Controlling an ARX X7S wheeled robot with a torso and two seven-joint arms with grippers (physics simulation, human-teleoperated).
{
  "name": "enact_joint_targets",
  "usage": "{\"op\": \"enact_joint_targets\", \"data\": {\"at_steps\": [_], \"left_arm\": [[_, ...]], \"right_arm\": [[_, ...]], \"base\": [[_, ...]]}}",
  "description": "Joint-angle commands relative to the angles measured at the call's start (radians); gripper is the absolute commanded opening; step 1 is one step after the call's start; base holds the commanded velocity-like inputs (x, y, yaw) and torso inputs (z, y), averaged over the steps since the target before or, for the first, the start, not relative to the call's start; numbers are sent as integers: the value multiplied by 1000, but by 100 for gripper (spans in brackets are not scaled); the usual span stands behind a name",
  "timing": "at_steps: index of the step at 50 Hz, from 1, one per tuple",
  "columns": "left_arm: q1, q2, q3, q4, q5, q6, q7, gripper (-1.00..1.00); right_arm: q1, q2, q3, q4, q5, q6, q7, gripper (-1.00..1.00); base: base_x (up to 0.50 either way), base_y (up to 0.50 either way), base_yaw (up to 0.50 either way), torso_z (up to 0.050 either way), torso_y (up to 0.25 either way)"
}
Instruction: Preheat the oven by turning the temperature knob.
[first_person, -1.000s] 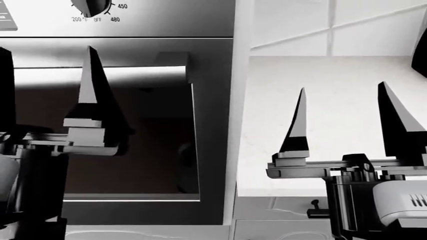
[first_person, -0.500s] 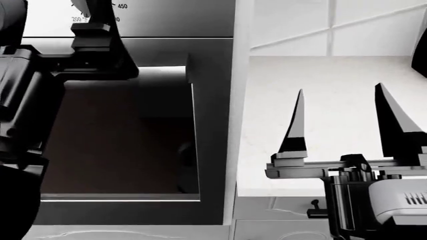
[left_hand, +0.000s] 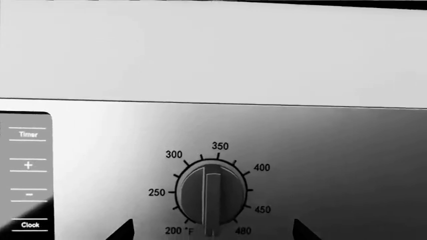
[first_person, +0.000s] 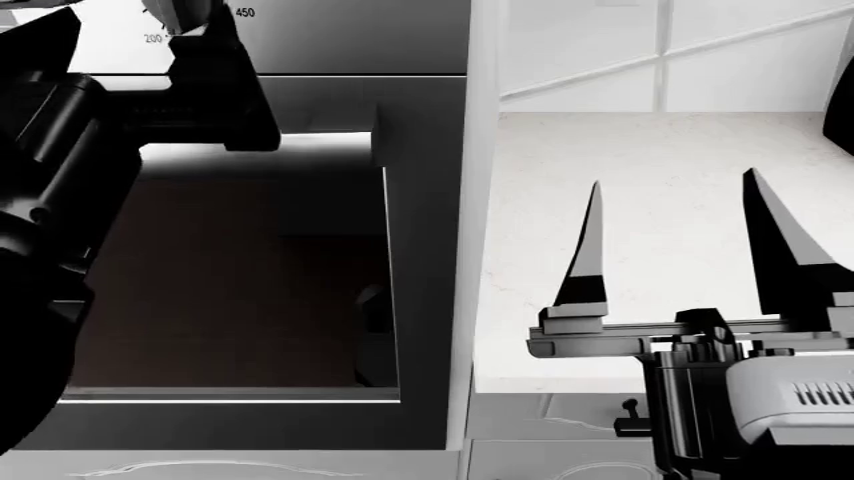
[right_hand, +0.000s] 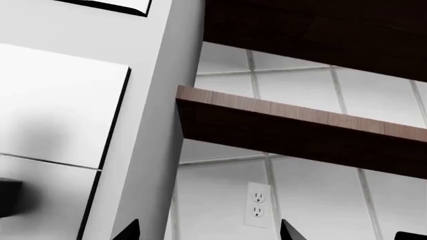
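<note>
Now my left gripper (left_hand: 212, 231) has come up from the oven (first_person: 427, 250) door to the control panel: a second ago it hung before the dark glass, and now its spread fingertips flank the knob (left_hand: 211, 195), not yet touching. The knob sits at twelve o'clock from the door window, its ridge pointing down between 200 and 480, so nothing is turned yet. I judge closing in and clenching comes next. Timer buttons (left_hand: 27, 177) lie at nine o'clock of the knob, well clear. My right gripper (first_person: 681, 245) hangs open and idle over the counter (first_person: 641, 150) at three o'clock, holding nothing.
</note>
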Motion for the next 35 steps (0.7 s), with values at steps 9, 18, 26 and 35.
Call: {"op": "enact_joint_targets", "data": {"at_steps": [9,18,26,35], "left_arm": [[-107,5,57,-104,-59,-40,-30,100],[-111,13,77,-131,-61,-46,-20,100],[-146,-1,103,-166,-191,-58,-64,100],[-146,3,106,-172,-169,-54,-54,100]], "right_arm": [[0,9,-6,13,7,-6,10,100],[-1,13,-11,11,8,-4,15,100],[-4,17,-16,11,8,-7,20,100],[-4,22,-17,21,12,-16,25,100]], "base": [[0,0,0,0,0],[0,0,0,0,0],[0,0,0,0,0],[0,0,0,0,0]]}}
